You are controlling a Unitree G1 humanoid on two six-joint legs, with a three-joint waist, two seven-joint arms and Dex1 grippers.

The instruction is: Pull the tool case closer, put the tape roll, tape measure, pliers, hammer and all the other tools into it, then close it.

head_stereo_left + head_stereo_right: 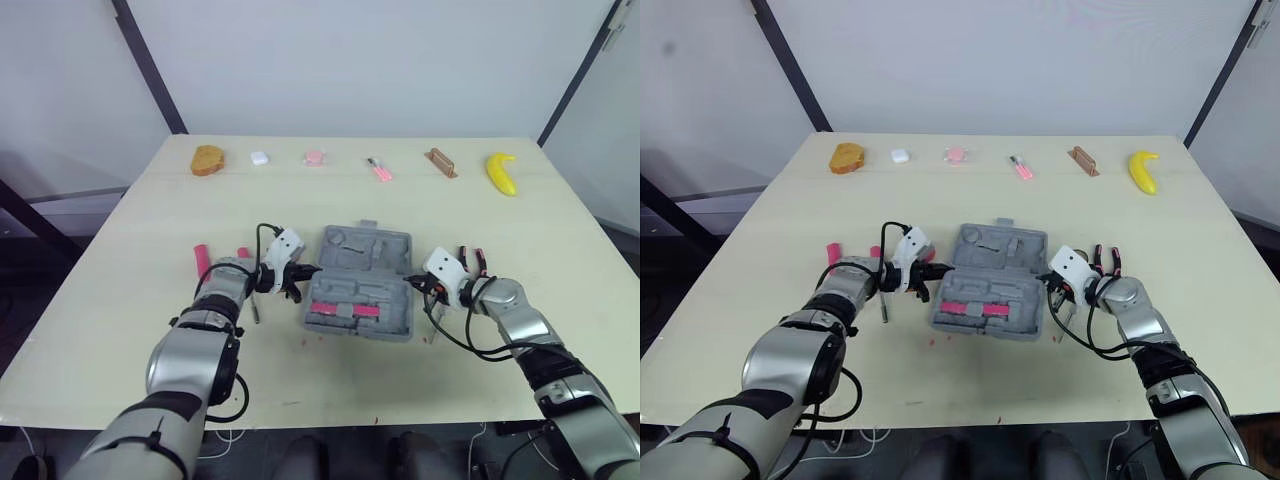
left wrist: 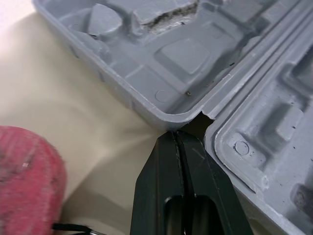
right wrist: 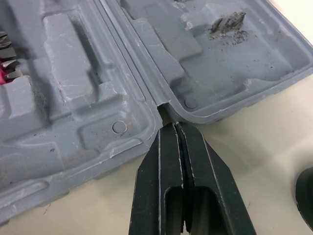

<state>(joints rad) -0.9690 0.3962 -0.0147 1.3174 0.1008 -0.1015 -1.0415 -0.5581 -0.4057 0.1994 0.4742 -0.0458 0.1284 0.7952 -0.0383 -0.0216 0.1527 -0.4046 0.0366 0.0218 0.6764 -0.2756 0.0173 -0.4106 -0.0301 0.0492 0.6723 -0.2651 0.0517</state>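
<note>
- Nearest, the gray case lies open and flat in the middle of the table, with pink tools in its near half.
- The left gripper has its fingers pressed tight together with nothing between them. Its tip sits at the notch on the case's left side, where the two halves meet.
- The right gripper is closed the same way and holds nothing; its tip is at the notch on the right side.
- Just left of the left gripper, a pink handle lies on the table.
- Just behind the right gripper lies a tool with two pink handles.
- Far off, along the back edge, things sit in a row: bread, a white block, a pink lump, a small pink tool, a brown block and a banana.
</note>
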